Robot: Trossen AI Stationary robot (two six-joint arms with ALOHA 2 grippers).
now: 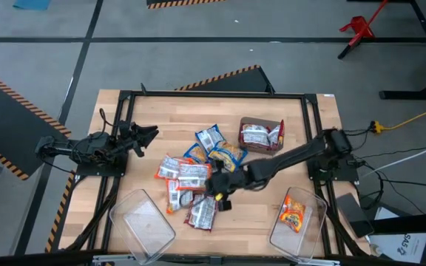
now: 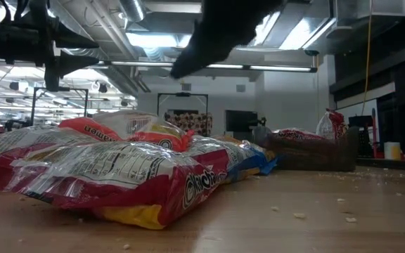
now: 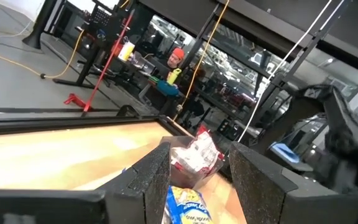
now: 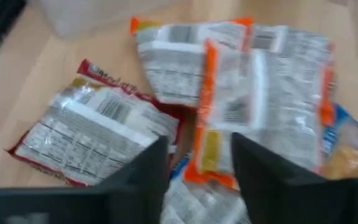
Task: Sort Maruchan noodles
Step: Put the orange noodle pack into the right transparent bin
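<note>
In the lower middle of the high view, the right hand (image 1: 220, 193) hangs over the heap of packets, and in its own wrist view the two dark fingers (image 4: 143, 177) stand apart with nothing between them, so the hand is spread and empty. Directly under it lie a red-edged packet (image 4: 95, 130) and an orange-edged packet (image 4: 229, 106) that partly overlap. Around them the Maruchan noodles (image 1: 194, 174) spread over the middle of the wooden surface (image 1: 302, 133); one more packet (image 1: 294, 213) already lies in the clear bin (image 1: 296, 222) at the lower right, some sit in the brown box (image 1: 261, 135), and the other clear bin (image 1: 143, 224) at the lower left holds none. I judge the packets light, glossy and slippery, with a brittle block inside, so a hold across a short edge or a free corner looks safer than pressing the flat middle. The left hand (image 1: 148, 135) waits at the left side, spread and empty.
</note>
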